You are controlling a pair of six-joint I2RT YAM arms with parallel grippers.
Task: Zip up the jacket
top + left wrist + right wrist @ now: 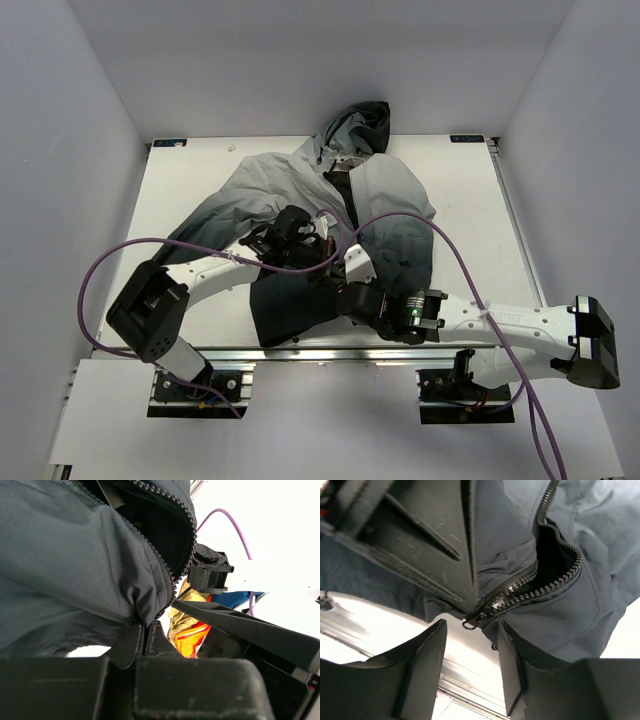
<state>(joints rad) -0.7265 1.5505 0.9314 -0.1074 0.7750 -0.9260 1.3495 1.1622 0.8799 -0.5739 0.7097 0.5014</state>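
The jacket (290, 185) lies spread on the white table (190, 180), pale grey near the hood and dark at the hem. My left gripper (312, 250) is shut on the jacket's hem (150, 612), right beside the zipper teeth (167, 575). In the right wrist view the zipper slider (485, 611) sits at the bottom of the open zipper, its pull ring (468, 624) hanging just above the gap of my right gripper (470, 647). That gripper is open, nothing pinched; its right finger (512, 655) rests against the jacket fabric (560, 615). The left gripper's finger (430, 535) holds the hem beside it.
A metal rail (330, 352) runs along the table's front edge, just below both grippers. Purple cables (470, 280) loop over the arms and the jacket. White walls enclose the table on three sides. An orange and yellow patch (195, 630) shows behind the hem.
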